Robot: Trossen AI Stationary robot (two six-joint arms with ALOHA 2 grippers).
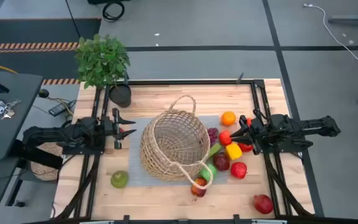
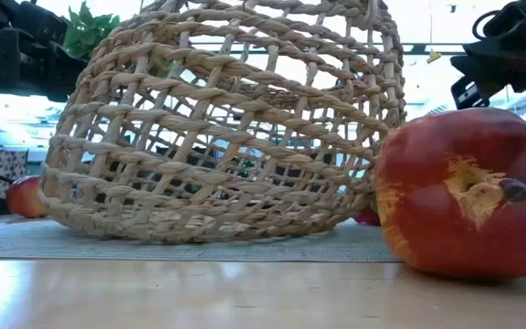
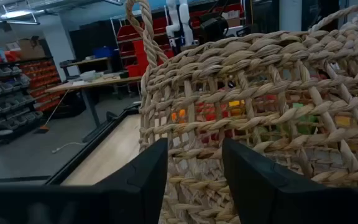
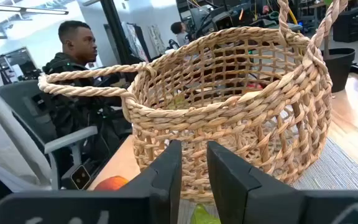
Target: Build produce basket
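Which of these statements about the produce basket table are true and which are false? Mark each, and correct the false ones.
1. The basket lies tipped on its side on the grey mat. True.
2. The basket is full of fruit. False: no fruit shows inside it; the produce lies on the table around it.
3. A green apple sits alone on the left arm's side of the basket. True.
4. The left gripper holds the orange. False: it is shut on nothing, and the orange rests across the basket from it.
5. The potted plant stands at a table corner. True.
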